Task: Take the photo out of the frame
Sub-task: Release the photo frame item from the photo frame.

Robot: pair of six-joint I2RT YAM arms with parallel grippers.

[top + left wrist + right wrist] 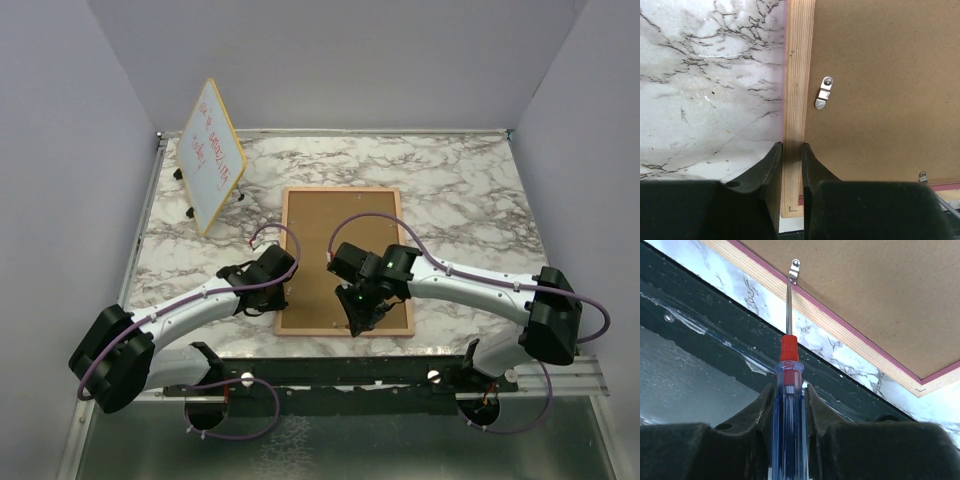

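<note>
The frame (320, 220) lies back-up on a marble desk (470, 190) between grey walls (350, 60). The left end effector (792, 150) clamps its edge; the right end effector (788, 390) grips a screwdriver (789, 350) at a clip (795, 269).

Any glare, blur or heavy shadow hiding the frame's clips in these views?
Top external: even light, sharp, no glare on the frame. Left wrist: side clip crisp, mild sheen on the marble table. Right wrist: screwdriver handle close and soft; near-edge clip at its tip clear.
</note>
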